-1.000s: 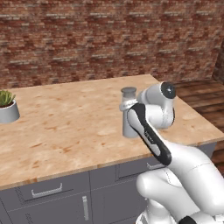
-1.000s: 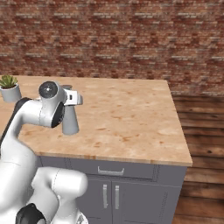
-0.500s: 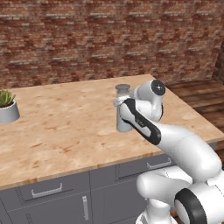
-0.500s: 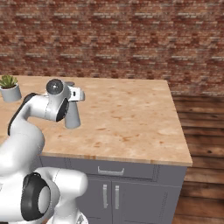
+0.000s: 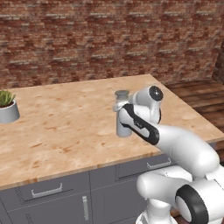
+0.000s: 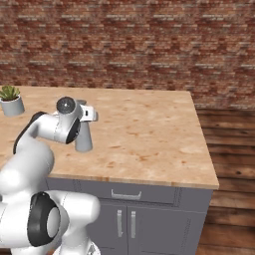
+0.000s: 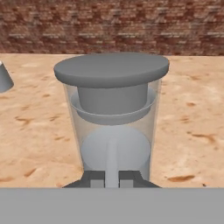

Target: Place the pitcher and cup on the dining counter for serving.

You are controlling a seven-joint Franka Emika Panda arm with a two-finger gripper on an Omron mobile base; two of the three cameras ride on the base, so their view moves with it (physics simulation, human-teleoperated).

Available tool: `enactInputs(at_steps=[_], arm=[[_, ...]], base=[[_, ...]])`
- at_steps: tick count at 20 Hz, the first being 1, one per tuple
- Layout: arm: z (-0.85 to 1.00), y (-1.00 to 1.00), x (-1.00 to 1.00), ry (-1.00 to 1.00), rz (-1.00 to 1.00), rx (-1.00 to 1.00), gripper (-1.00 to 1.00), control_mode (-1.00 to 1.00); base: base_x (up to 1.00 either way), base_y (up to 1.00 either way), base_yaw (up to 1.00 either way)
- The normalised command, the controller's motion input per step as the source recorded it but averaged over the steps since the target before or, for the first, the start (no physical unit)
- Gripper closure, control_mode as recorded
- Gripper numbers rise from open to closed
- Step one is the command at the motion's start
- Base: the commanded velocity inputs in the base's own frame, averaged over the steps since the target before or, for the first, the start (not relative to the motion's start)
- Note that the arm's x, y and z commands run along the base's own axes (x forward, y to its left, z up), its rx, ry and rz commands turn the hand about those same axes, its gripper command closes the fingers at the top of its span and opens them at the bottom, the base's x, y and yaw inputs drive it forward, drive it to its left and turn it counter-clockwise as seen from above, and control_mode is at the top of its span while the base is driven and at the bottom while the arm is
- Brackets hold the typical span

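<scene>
Pitcher (image 5: 122, 114) carried farther over dining counter (image 5: 57, 127)

No readable txt, labels, brands or nos. anywhere. Pitcher (image 7: 111, 109) right in front of jaws: plain grey, no markings. Counter (image 5: 65, 127) beyond jaws: bare wood grain. Brick wall (image 6: 149, 45) further behind: no signs.

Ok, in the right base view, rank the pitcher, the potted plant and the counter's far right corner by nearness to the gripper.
1. The pitcher, at the gripper, held.
2. The potted plant, off to the left.
3. The dining counter's far right corner, by the brick wall.
</scene>
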Motion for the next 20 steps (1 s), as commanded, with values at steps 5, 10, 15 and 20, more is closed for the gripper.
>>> enactInputs(at_steps=[5,10,15,20], arm=[[-0.40,0.00,0.00,0.01,0.00,0.00,1.00,-1.00],[-0.33,0.00,0.00,0.06,0.00,0.00,1.00,-1.00],[-0.21,0.00,-0.11,0.08,0.00,0.00,1.00,-1.00],[-0.20,0.00,-0.22,0.13,0.00,0.00,1.00,-1.00]], base=[[0.00,0.00,0.00],[0.00,0.00,0.00],[0.00,0.00,0.00],[0.00,0.00,0.00]])
